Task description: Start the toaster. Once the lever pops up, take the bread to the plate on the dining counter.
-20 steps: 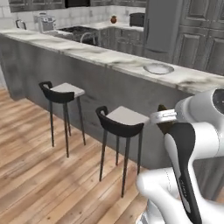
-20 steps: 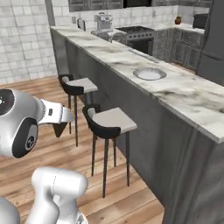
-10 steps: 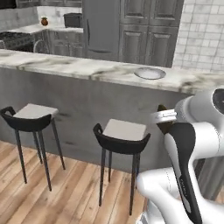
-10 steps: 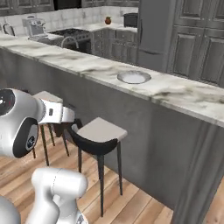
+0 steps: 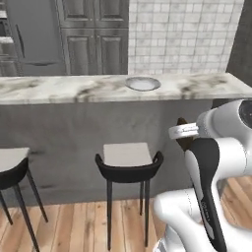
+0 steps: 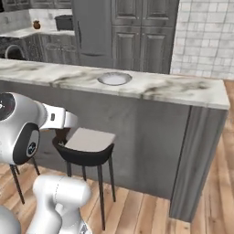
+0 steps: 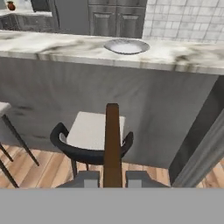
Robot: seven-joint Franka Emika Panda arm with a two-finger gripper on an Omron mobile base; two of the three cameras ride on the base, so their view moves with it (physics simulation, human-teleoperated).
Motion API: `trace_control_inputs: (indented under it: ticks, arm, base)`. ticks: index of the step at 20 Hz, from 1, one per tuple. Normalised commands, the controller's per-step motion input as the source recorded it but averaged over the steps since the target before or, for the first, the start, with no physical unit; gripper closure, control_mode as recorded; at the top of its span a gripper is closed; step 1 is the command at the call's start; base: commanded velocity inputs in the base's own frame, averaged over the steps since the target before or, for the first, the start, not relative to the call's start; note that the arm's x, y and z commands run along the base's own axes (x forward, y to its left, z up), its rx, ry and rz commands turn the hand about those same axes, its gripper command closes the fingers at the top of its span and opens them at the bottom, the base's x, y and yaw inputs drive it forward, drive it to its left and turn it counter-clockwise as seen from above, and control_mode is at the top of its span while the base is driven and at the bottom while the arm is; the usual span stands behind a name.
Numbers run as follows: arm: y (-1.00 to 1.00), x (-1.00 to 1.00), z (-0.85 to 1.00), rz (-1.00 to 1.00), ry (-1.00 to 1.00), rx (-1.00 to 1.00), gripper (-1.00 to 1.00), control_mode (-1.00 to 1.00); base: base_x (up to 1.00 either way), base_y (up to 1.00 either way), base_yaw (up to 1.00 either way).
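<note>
- The room was a grey kitchen with a wood-plank floor, tall grey cabinets and a white tiled wall behind the long marble dining counter (image 5: 64, 88).
- The fingers (image 7: 112, 177) were clamped narrowly on the bread (image 7: 112, 144), a dark brown slice seen edge-on, standing up between them in the hand view.
- In the left base view the bread (image 5: 185, 140) showed as a dark piece beside the white arm, below counter height.
- Just beyond the bread stood a black-framed stool (image 7: 94, 135) with a pale seat, in front of the counter's grey panel.
- The plate (image 5: 142, 83) sat on the counter top, well apart from the bread, round and light grey.
- A second stool (image 5: 10, 167) stood farther left.
</note>
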Motion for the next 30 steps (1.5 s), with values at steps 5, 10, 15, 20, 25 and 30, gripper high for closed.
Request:
trace_control_inputs:
  ticks: [5, 10, 15, 20, 25, 30]
  arm:
    - [0.00, 0.00, 0.00, 0.00, 0.00, 0.00, 1.00, 1.00]
    - [0.00, 0.00, 0.00, 0.00, 0.00, 0.00, 1.00, 1.00]
    - [0.00, 0.00, 0.00, 0.00, 0.00, 0.00, 1.00, 1.00]
    - [0.00, 0.00, 0.00, 0.00, 0.00, 0.00, 1.00, 1.00]
    - [0.00, 0.00, 0.00, 0.00, 0.00, 0.00, 1.00, 1.00]
    - [0.00, 0.00, 0.00, 0.00, 0.00, 0.00, 1.00, 1.00]
  base:
    - [0.20, 0.59, -0.57]
    - [0.18, 0.42, -0.32]
    - [0.45, 0.33, -0.03]
    - [0.39, 0.24, 0.08]
    - [0.25, 0.05, 0.12]
    - [0.31, 0.00, 0.10]
